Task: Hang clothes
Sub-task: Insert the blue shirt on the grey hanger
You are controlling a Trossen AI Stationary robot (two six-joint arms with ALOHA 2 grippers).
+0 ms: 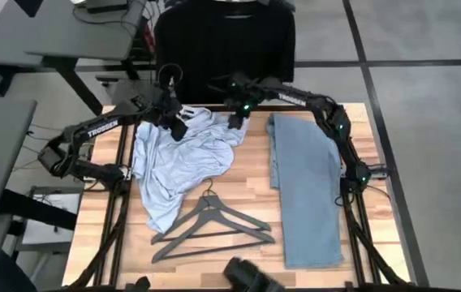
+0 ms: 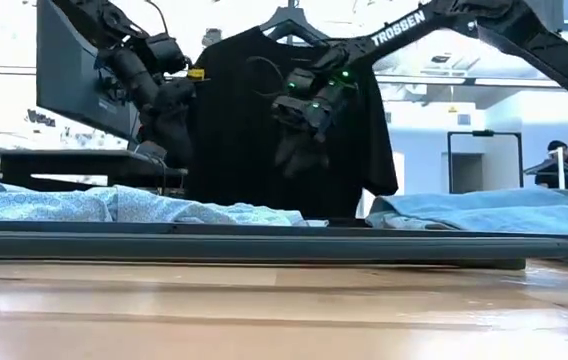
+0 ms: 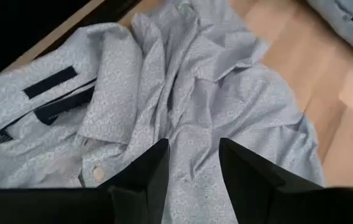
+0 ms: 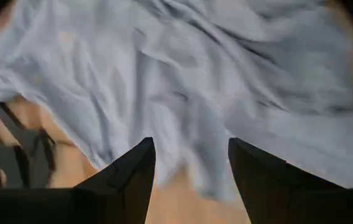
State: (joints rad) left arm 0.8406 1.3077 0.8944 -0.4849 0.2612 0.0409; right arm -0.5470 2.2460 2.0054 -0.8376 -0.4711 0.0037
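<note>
A pale blue-white button shirt [image 1: 183, 158] lies crumpled on the table's left half, its collar [image 3: 58, 93] toward the far edge. Light blue jeans [image 1: 303, 191] lie flat along the right side. A black t-shirt [image 1: 222, 40] hangs on a hanger [image 2: 289, 20] beyond the far edge. My left gripper [image 1: 178, 126] hovers open above the shirt's far part [image 3: 194, 155]. My right gripper [image 1: 236, 120] hovers open above the shirt's far right edge [image 4: 192, 155]. In the low view both grippers [image 2: 169, 140] [image 2: 299, 150] stand clear above the cloth.
Two dark hangers [image 1: 214, 225] lie side by side on the wooden table [image 1: 255, 182] near its front edge, just right of the shirt's lower end. Bare wood shows between the shirt and the jeans. A dark object [image 1: 247, 276] sits at the front edge.
</note>
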